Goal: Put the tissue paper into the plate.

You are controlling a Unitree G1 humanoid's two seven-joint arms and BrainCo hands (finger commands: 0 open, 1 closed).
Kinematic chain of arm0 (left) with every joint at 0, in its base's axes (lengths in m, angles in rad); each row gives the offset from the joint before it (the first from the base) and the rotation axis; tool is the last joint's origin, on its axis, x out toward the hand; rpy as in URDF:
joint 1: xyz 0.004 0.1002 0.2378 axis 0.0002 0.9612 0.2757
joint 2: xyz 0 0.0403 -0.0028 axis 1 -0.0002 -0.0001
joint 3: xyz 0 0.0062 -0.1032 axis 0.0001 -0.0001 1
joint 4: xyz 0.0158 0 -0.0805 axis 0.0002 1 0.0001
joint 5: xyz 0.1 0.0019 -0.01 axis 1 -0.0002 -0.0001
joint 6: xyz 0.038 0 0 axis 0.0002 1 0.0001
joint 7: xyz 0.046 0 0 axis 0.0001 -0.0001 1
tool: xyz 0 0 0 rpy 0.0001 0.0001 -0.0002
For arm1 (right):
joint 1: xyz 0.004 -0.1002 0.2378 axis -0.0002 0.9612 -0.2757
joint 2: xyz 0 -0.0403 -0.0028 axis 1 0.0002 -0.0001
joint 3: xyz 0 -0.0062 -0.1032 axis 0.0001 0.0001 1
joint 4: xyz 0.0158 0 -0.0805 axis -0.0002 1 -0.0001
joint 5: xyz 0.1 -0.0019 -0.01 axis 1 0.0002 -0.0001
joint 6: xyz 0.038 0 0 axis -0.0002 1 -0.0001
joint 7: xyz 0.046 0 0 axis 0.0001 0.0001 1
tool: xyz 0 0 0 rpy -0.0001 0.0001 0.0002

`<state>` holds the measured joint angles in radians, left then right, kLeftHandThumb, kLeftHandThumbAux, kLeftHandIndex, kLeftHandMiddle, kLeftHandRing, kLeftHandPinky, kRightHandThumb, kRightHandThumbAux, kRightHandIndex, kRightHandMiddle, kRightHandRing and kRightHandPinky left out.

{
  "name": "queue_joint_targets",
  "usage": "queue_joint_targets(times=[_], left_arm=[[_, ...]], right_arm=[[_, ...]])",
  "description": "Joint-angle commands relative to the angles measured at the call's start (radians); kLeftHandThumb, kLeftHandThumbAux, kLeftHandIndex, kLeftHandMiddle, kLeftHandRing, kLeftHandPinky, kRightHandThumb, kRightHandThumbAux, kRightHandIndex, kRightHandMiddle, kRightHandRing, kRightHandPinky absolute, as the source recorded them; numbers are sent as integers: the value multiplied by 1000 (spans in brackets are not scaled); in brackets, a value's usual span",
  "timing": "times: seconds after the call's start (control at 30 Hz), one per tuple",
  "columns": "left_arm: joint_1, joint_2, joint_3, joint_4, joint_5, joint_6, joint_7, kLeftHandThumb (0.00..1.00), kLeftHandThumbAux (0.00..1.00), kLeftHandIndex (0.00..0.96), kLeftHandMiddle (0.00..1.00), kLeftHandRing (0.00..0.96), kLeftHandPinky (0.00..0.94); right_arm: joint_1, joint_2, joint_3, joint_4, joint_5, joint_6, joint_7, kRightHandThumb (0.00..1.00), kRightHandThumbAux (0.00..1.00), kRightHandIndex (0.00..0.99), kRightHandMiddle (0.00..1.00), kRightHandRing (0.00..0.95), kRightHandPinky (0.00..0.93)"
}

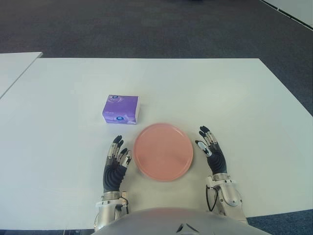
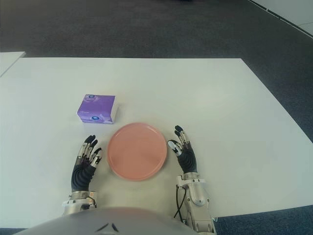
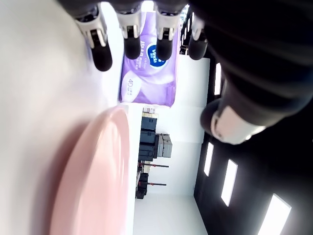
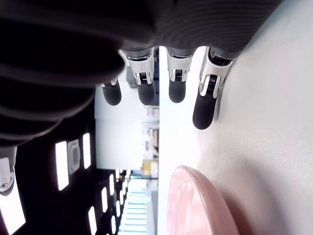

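Observation:
A purple tissue pack [image 1: 121,109] lies on the white table [image 1: 234,98], just beyond and left of a round pink plate [image 1: 163,151]. The plate holds nothing. My left hand [image 1: 117,160] shows on the table left of the plate, fingers stretched out and holding nothing; its wrist view shows the tissue pack [image 3: 147,73] beyond its fingertips [image 3: 102,58] and the plate's rim [image 3: 98,181] beside it. My right hand [image 1: 209,147] shows right of the plate, fingers also extended and empty, with the plate's edge [image 4: 193,205] in its wrist view.
A second white table [image 1: 12,66] stands at the far left, separated by a narrow gap. Dark carpet [image 1: 146,24] lies beyond the table's far edge.

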<state>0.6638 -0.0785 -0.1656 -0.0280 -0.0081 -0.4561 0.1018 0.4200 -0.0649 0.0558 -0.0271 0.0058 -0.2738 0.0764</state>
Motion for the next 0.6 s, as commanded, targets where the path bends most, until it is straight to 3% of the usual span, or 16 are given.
queue_joint_targets(times=[0.03, 0.6], left_arm=[[33, -5, 10, 47, -2, 52, 0, 129, 674, 40, 42, 31, 29], [16, 3, 22, 38, 9, 75, 3, 127, 688, 35, 44, 34, 34]], right_arm=[[39, -4, -2, 73, 5, 73, 12, 196, 432, 32, 74, 35, 12], [28, -1, 4, 93, -4, 46, 15, 204, 430, 26, 70, 28, 1]])
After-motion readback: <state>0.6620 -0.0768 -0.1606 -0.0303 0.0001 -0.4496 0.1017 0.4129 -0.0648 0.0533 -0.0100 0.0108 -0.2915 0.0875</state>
